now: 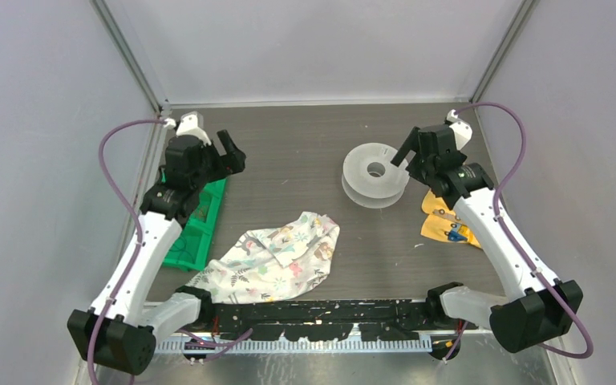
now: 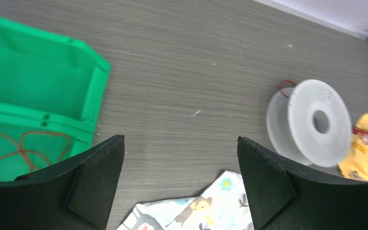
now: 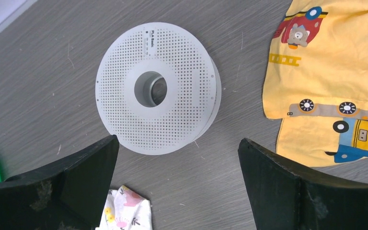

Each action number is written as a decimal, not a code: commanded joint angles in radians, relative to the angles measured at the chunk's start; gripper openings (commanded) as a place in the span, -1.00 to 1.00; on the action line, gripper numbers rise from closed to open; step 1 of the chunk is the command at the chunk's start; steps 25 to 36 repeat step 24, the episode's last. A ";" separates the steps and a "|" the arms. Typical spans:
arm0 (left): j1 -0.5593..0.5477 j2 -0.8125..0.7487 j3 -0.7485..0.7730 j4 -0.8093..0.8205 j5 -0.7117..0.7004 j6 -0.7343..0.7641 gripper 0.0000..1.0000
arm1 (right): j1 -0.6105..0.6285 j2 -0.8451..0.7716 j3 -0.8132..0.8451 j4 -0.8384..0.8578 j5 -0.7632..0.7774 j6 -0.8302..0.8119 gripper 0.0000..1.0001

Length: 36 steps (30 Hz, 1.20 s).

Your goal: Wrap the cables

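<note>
Tabletop (image 2: 182,72), green bin (image 2: 38,72): looped red cables (image 2: 23,151)

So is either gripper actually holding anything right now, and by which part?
Nothing is held. The left gripper and right gripper are both open and empty. The red wire lies in the green bin; the spool lies free.

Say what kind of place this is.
Probably a robot test cell: left arm and right arm mounted at one table, plain walls close around, staged props like a spool and green bin.
</note>
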 commanded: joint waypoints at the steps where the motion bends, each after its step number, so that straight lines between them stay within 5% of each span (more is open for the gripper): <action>1: 0.004 -0.055 -0.099 0.107 -0.192 0.003 0.76 | -0.005 -0.035 -0.010 0.069 0.058 0.020 0.99; 12: 0.004 -0.042 -0.084 0.084 -0.216 -0.026 0.84 | -0.004 -0.035 -0.020 0.099 0.033 0.051 0.99; 23: 0.004 0.194 0.199 -0.297 -0.411 -0.165 0.90 | -0.004 0.001 -0.023 0.118 0.001 0.077 0.98; 36: 0.004 0.204 0.206 -0.299 -0.399 -0.150 0.92 | -0.004 0.005 -0.022 0.118 -0.002 0.078 0.98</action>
